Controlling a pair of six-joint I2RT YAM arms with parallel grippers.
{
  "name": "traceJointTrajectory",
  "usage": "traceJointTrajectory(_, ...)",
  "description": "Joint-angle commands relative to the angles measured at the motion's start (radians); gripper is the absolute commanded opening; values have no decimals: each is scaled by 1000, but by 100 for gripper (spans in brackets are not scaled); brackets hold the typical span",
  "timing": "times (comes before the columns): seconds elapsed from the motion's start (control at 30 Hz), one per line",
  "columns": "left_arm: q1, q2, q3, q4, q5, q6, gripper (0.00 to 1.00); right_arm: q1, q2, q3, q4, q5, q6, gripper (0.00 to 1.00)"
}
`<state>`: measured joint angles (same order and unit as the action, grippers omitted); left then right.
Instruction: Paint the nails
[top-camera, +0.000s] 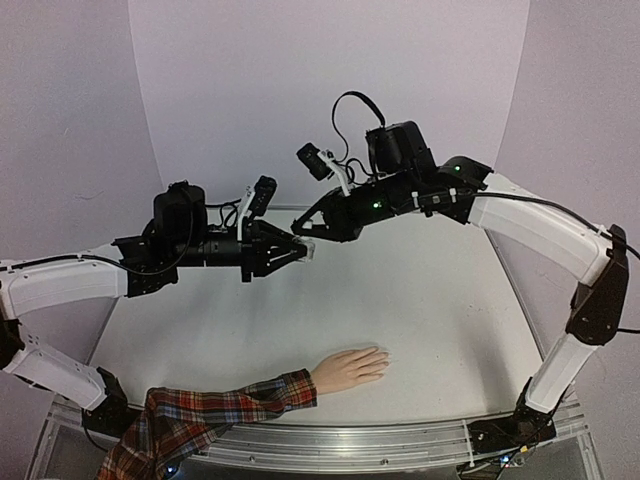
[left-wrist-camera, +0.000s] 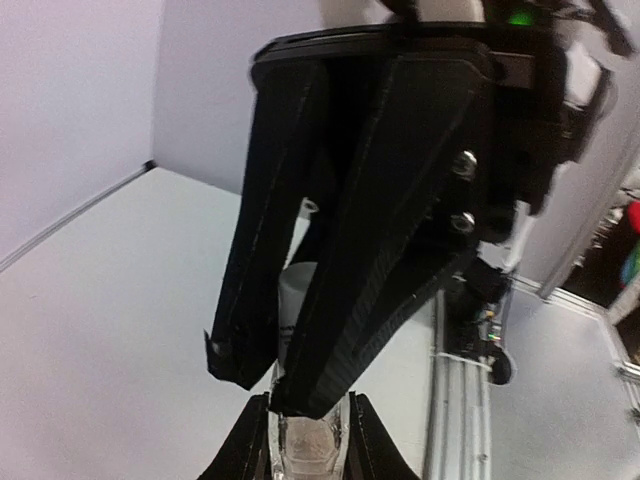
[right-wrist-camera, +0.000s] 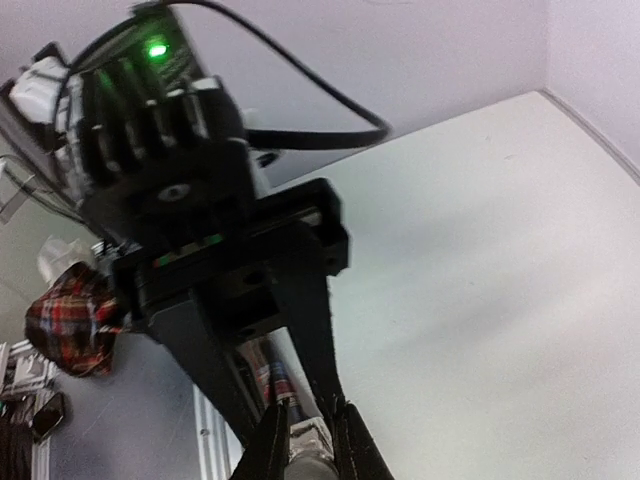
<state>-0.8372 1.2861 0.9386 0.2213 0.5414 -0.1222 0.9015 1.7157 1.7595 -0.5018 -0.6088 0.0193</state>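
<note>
Both arms are meeting in mid-air above the table (top-camera: 430, 290): the left gripper (top-camera: 298, 252) is clamping the clear bottle (left-wrist-camera: 305, 450), and the right gripper (top-camera: 303, 230), jaws narrowed, is pinching its white cap (left-wrist-camera: 293, 290), so uncapping appears to be the step in hand. The nails (top-camera: 383, 362) are lying well apart from both, at the fingertips of the hand (top-camera: 350, 368) resting palm-down near the table's front edge. The next move is likely calling for twisting the cap free without the bottle slipping; no label or writing is showing legibly.
</note>
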Motion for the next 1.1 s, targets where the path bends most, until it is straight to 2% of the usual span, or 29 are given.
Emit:
traceJointTrajectory(0.0,15,39,150,14,-510,52,0,99,97,46,-30,472,239,0)
traceJointTrajectory(0.03,15,65,159,18,-607,68,0,122,133,76,-48,627,331,0)
traceJointTrajectory(0.1,14,115,192,18,-712,89,0,148,190,138,-99,828,517,0)
traceJointTrajectory(0.13,13,139,201,20,-736,92,0,159,217,162,-112,884,558,0)
traceJointTrajectory(0.2,13,166,206,33,-743,96,0,176,266,243,-154,935,617,0)
traceJointTrajectory(0.3,11,174,186,37,-719,84,0,185,296,333,-174,954,610,0)
traceJointTrajectory(0.4,11,144,134,53,-652,79,0,174,290,363,-183,936,562,15)
traceJointTrajectory(0.5,12,95,75,48,-545,87,0,142,248,335,-180,819,514,34)
traceJointTrajectory(0.6,12,47,28,24,-409,112,0,120,176,292,-177,714,394,51)
traceJointTrajectory(0.73,12,-9,4,-38,-206,154,0,91,49,181,-135,489,183,66)
traceJointTrajectory(0.87,13,-63,-9,-42,13,168,0,27,-66,27,-51,147,81,67)
traceJointTrajectory(0.97,14,-86,-16,-4,161,149,0,11,-94,-7,-41,-34,30,62)
traceJointTrajectory(1.07,15,-78,5,12,265,125,0,11,-109,-19,-24,-145,-3,53)
